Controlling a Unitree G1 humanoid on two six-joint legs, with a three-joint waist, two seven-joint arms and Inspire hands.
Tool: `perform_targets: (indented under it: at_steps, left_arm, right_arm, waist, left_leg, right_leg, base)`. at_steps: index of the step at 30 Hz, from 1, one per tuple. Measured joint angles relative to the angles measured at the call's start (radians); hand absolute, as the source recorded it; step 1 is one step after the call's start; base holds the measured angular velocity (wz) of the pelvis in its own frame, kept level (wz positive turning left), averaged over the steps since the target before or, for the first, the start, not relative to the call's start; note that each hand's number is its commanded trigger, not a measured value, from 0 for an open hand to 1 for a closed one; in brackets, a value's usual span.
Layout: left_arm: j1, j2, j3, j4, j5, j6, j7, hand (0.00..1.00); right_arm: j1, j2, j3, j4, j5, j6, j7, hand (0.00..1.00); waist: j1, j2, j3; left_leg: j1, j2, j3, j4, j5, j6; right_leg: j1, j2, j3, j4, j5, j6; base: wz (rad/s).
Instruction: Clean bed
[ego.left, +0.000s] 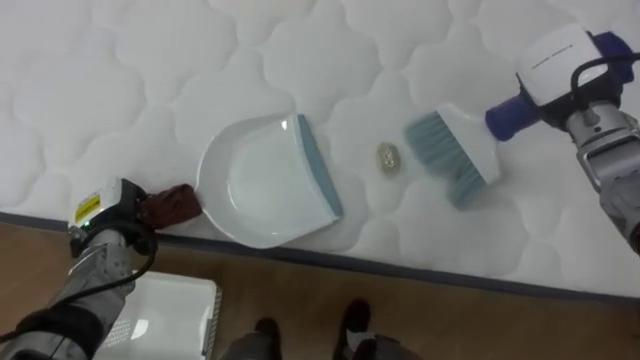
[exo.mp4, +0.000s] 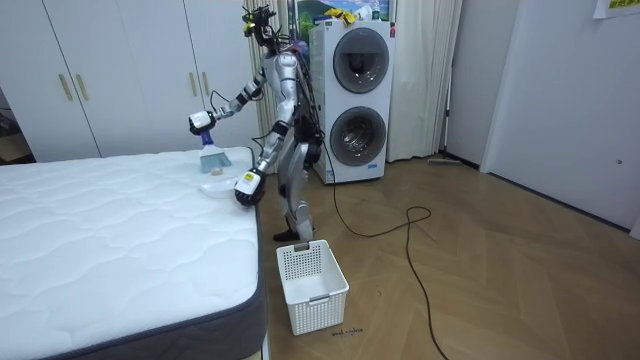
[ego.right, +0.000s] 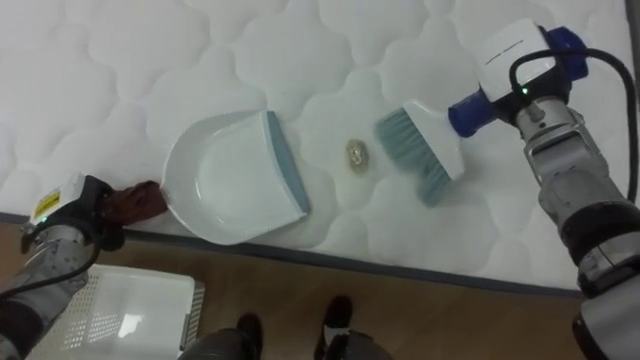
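Floor, nearest: white basket (ego.left: 165, 318) stands at the robot's feet, just beside the bed edge. L hand (ego.left: 108, 218), at the mattress (ego.left: 120, 80) edge, lower left: fingers curled round the brown handle (ego.left: 172, 205) of the dustpan (ego.left: 255, 185). Dustpan: white, lies on the mattress, blue-grey lip facing the robot's right. Debris (ego.left: 388, 157): one small crumpled beige scrap on the mattress, between pan lip and brush (ego.left: 455, 150). It is apart from the lip and just beside the bristles. Brush: white head, teal bristles toward the scrap, tilted. Contact w/ mattress cannot be told. R hand (ego.left: 560, 62), upper right: clamped round the brush's blue grip. Room view: robot stands upright at the bed's side, stacked washer/dryer (exo.mp4: 358, 95) behind it.
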Motion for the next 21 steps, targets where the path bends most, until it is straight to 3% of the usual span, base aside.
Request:
perform_targets:
  at_steps: [6, 13, 16, 21]
  left_arm:
    - [0.000, -0.012, -0.003, 0.002, 0.000, 0.017, -0.004, 1.00]
    - [-0.004, -0.012, -0.004, 0.002, 0.010, 0.039, -0.004, 1.00]
    - [-0.007, -0.012, -0.007, -0.003, 0.024, 0.045, 0.001, 1.00]
    - [-0.014, -0.012, -0.006, -0.029, 0.103, 0.061, 0.002, 1.00]
  right_arm:
    - [0.010, 0.001, 0.000, 0.001, 0.033, 0.017, -0.015, 1.00]
    - [0.014, 0.014, 0.000, 0.021, 0.051, 0.048, -0.015, 1.00]
    - [0.012, 0.040, -0.008, 0.042, 0.073, 0.061, -0.016, 1.00]
    - [0.012, 0.043, -0.011, 0.042, 0.072, 0.064, -0.017, 1.00]
  waist:
    - [0.002, 0.031, -0.0013]
    - [0.001, 0.032, -0.0017]
    - [-0.002, 0.032, -0.0017]
    - [-0.001, 0.032, -0.0018]
  left_leg:
    - [0.010, -0.002, -0.001, -0.011, 0.001, -0.002]
    - [0.014, -0.002, 0.000, -0.013, 0.002, -0.004]
    - [0.012, -0.003, 0.000, -0.012, 0.002, -0.003]
    - [0.010, -0.012, 0.000, -0.015, 0.005, 0.001]
  right_leg:
    - [0.004, -0.003, -0.005, 0.003, 0.000, 0.000]
    - [0.006, -0.003, -0.006, 0.004, 0.000, -0.001]
    - [0.006, -0.011, -0.008, 0.004, 0.000, -0.001]
    - [0.004, -0.014, -0.007, 0.002, -0.001, 0.001]
  base:
    - [0.02]
    - [-0.01]
    - [0.00]
    - [0.00]
